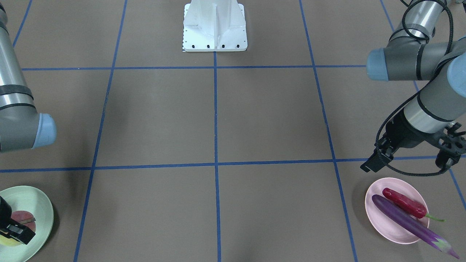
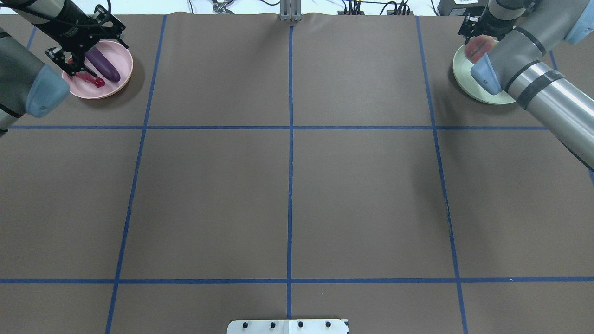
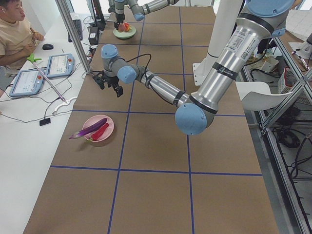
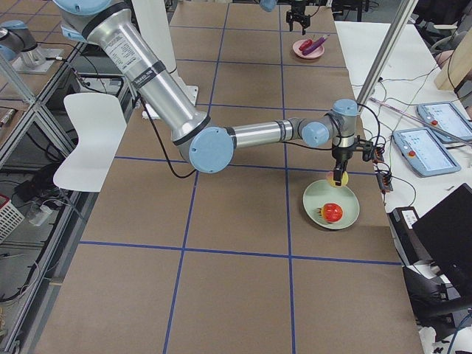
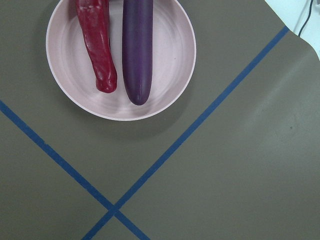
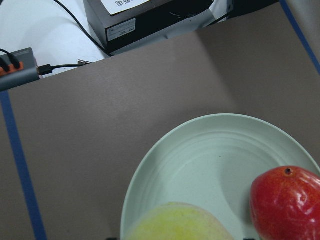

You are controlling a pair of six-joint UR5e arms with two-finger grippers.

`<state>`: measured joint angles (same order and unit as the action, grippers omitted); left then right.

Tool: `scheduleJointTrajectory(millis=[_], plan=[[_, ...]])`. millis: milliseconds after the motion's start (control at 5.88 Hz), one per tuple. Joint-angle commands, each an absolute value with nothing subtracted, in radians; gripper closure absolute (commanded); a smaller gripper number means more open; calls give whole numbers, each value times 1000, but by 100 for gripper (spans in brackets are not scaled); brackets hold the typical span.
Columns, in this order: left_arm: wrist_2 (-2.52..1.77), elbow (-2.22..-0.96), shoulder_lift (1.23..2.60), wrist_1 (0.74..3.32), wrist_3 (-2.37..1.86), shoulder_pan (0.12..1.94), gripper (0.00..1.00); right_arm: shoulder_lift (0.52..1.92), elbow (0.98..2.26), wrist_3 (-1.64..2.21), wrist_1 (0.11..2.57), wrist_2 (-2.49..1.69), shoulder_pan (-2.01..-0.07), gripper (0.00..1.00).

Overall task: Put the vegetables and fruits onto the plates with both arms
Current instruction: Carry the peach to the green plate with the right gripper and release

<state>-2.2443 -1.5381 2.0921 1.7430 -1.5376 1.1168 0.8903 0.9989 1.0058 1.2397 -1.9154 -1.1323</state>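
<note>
The purple eggplant point(image 1: 404, 218) and the red chili pepper point(image 1: 404, 203) lie side by side on the pink plate point(image 1: 375, 218); the eggplant's cap end overhangs the rim. The left wrist view shows the eggplant point(image 5: 137, 50) and chili point(image 5: 97, 50) too. My left gripper point(image 2: 100, 58) hovers above that plate, open and empty. My right gripper point(image 4: 338, 175) is shut on the yellow-green peach point(image 6: 175, 222) and holds it just over the mint green plate point(image 6: 200, 165). The round red fruit point(image 4: 332, 212) rests on that plate beside the peach.
The white pedestal base point(image 1: 214, 25) stands at the robot's side of the table. Both plates sit near the operators' edge, at opposite ends. A black box and cables point(image 6: 165, 20) lie just past the table edge by the green plate. Tablets point(image 4: 424, 151) lie on the side bench.
</note>
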Motion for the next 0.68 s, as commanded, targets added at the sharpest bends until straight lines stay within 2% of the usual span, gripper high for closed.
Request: scheduleJointTrajectory(millis=[0, 170, 340, 510], plan=[[-2255, -1523, 2088, 1741, -1390, 1121, 0, 923, 991, 948, 1200, -1914, -1137, 0], [-2255, -1526, 2051, 1726, -1182, 1140, 0, 922, 1003, 905, 1201, -1937, -1156, 0], [-2256, -1528, 2025, 1723, -1007, 1172, 0, 954, 1081, 884, 1206, -1989, -1163, 0], [-2273, -1561, 1944, 1724, -798, 1213, 0, 1053, 1223, 849, 1213, -2087, -1198, 0]])
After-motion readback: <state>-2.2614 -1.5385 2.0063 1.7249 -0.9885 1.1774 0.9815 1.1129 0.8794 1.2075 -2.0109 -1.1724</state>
